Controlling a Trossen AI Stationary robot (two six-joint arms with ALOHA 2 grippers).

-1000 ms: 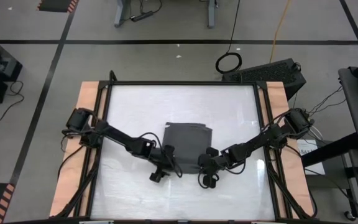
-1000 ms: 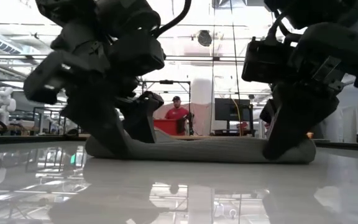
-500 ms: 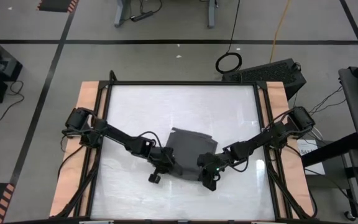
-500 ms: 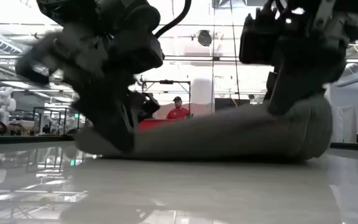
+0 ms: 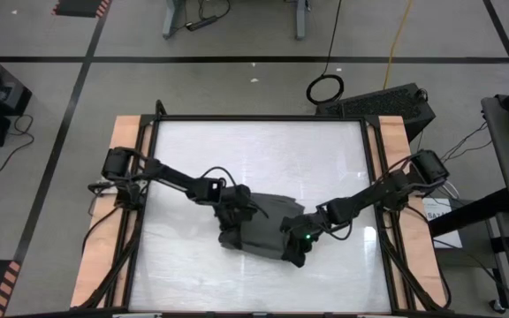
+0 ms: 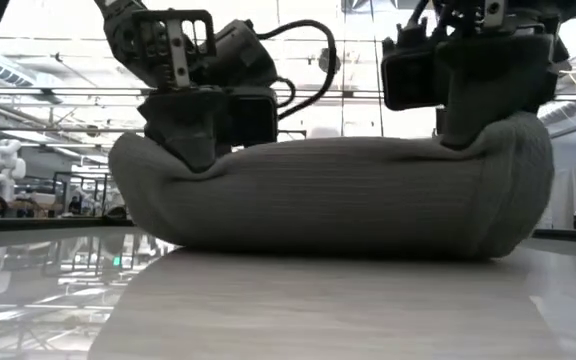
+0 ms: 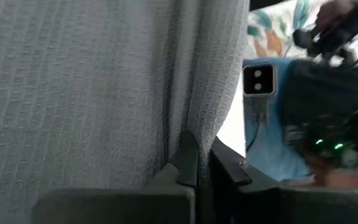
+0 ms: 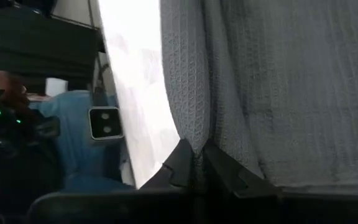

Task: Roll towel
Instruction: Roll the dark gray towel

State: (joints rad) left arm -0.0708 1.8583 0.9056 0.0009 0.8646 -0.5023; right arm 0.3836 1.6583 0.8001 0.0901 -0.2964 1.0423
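The dark grey towel (image 5: pixel 263 231) lies near the middle of the white table (image 5: pixel 254 146). Its near edge is raised into a standing wall of cloth (image 6: pixel 338 200), and its lower part rests on the table. My left gripper (image 5: pixel 231 212) is shut on the raised edge's left end. My right gripper (image 5: pixel 295 247) is shut on its right end. In the low view the cloth sags a little between the two grippers. My left gripper pinches a fold of the towel's raised edge (image 7: pixel 188 124) at its left end between its two fingers, slanting down from the table's left. The cloth there is lifted off the table and hangs below the fingers (image 6: pixel 196 158). My right gripper pinches the raised edge's right end (image 8: pixel 191 134) between its two fingers, slanting down from the table's right. That end is held higher than the left one (image 6: pixel 460 135), and the cloth bulges out below it.
Wooden rails (image 5: pixel 126 150) run along the table's left and right sides. Bare white table lies beyond the towel toward the far edge and in front of it toward the near edge. Each wrist view shows a small camera and a person beyond the table's near edge.
My left gripper has shut on the towel's near left corner, rolled its wrist and risen a little. My right gripper has risen a little and rolled. The towel's near edge has gone from flat to lifted upright; its far part stays on the table.
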